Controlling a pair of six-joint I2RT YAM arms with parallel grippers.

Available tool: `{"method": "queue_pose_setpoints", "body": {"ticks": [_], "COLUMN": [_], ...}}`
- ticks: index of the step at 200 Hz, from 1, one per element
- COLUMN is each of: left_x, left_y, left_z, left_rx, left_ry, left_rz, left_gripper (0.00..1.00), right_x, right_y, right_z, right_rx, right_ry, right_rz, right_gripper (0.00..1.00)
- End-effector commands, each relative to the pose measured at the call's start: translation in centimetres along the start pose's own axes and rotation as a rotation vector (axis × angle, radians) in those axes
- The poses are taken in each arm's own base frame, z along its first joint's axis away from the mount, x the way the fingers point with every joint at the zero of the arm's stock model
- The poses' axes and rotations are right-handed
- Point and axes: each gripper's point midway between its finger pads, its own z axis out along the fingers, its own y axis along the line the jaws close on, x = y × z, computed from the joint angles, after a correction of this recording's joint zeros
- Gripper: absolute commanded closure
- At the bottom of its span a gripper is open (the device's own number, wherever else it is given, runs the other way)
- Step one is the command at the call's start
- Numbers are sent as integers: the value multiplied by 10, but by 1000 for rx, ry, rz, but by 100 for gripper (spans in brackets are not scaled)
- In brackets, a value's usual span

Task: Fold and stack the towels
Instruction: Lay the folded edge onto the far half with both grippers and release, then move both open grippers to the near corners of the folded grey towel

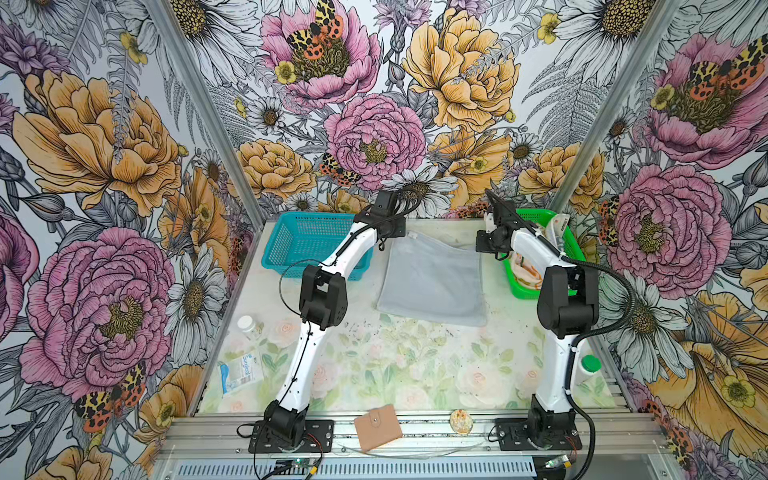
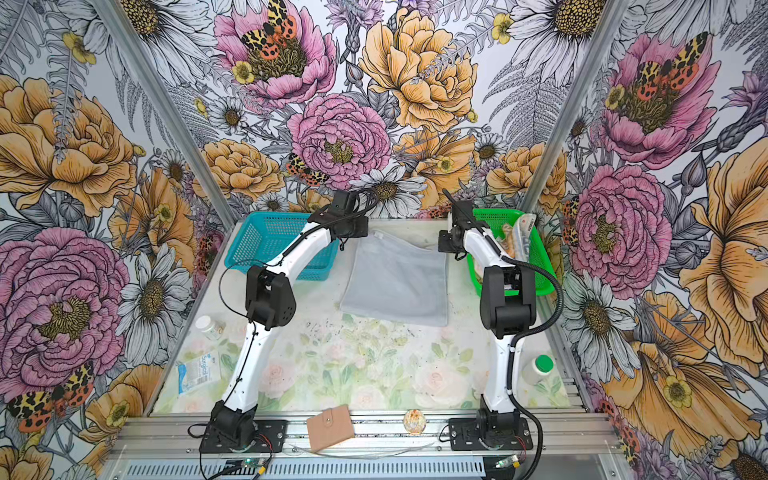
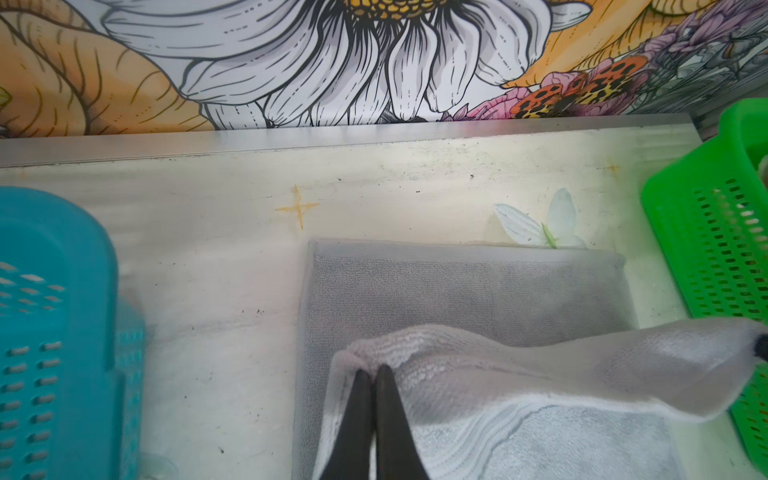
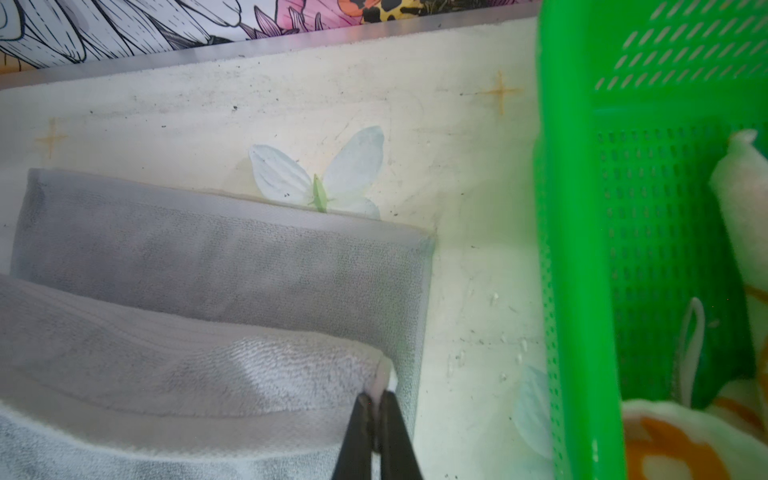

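Observation:
A light grey towel (image 1: 432, 282) (image 2: 395, 282) lies at mid-back of the table, its near half folded up and over toward the far edge. My left gripper (image 3: 373, 372) (image 1: 400, 237) is shut on the left corner of the raised layer. My right gripper (image 4: 377, 397) (image 1: 481, 247) pinches the right corner. Both corners hang just above the lower layer (image 3: 457, 291) (image 4: 208, 257), short of its far edge. An orange-and-cream towel (image 1: 528, 270) (image 4: 673, 440) and a lettered towel (image 1: 559, 230) sit crumpled in the green basket (image 1: 519, 289) (image 4: 582, 208).
A teal basket (image 1: 307, 241) (image 3: 54, 311) stands left of the grey towel, beside the left arm. Near the front are a tan wallet (image 1: 377, 428), a round shell-like object (image 1: 461, 420), a blue-white packet (image 1: 241, 372), a white bottle (image 1: 248, 326) and a green-capped bottle (image 1: 588, 368).

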Motion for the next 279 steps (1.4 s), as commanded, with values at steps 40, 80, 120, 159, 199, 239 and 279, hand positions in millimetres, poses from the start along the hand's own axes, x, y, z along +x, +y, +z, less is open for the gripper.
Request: {"method": "queue_pose_setpoints", "body": {"ticks": [40,80,120,159,199,239,279], "left_x": [-59,-60,39,130,183,222,260], "left_y": [-11,-29,-29,-25,-15,0,8], "left_z": [-37,-96,-116,-101,-93,-97,-106], "left_rx": [34,-45,-98,11,-15,-90,-129], "left_ry": [-157,-185,12,131,224,279,337], "left_rz": [69,155,159,39,40,8,-12], "left_gripper": [56,53,53,57,60,64,66], "right_x": [-54,-53,10,97,150,186,222], "right_y": [0,15,50,87,90,89,80], "right_z": [-28,-67,-105,-92,-81,-72,-62], "right_rx": [40,30,-87,-253,-271,-268,-236], "right_ry": [-145,-187,-125,18,74,141,221], "right_rz": [-39,-66,-34,33,73,94,117], "right_gripper": [57,47,47,54,56,57,58]}}
